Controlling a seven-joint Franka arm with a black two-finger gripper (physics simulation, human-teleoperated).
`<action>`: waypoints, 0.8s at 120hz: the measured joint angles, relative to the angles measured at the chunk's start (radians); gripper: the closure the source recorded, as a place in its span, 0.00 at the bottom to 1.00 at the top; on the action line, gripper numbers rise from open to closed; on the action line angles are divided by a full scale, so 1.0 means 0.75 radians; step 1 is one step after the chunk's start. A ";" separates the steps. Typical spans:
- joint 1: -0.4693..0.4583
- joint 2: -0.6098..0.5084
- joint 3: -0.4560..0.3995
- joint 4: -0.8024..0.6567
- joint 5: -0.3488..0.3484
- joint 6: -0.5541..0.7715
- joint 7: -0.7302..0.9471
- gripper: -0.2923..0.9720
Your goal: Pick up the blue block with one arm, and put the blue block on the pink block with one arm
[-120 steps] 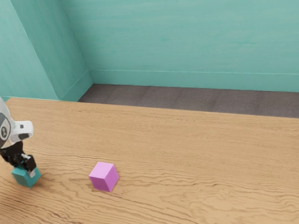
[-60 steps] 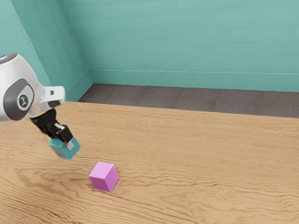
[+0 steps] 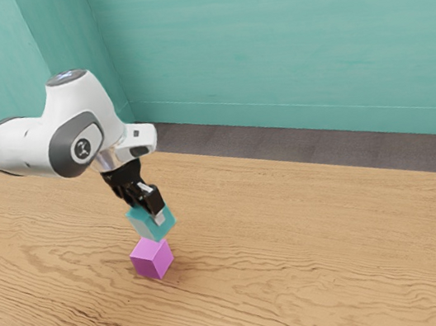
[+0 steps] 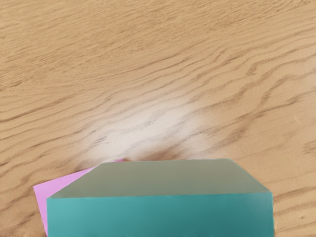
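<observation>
The pincer [image 3: 151, 210] has swung toward the exterior view's right, pinching the blue block [image 3: 148, 224] just over the pink block [image 3: 151, 259].

The table [image 3: 318, 263] is wood with heavy wavy grain and a soft satin sheen, with a pale glare patch out past the fingers [image 3: 141, 191]. Those look like matt black plastic. The blue block [image 3: 151, 223] pinched between them is smooth and flat matt, and so is the pink block [image 3: 152, 258] right below. The arm [image 3: 31, 144] shell is smooth white, slightly glossy and plastic-looking. The wall [image 3: 279, 27] has a faint streaky finish.
</observation>
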 joint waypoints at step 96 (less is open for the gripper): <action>0.067 0.102 0.004 0.004 0.078 0.080 -0.170 0.52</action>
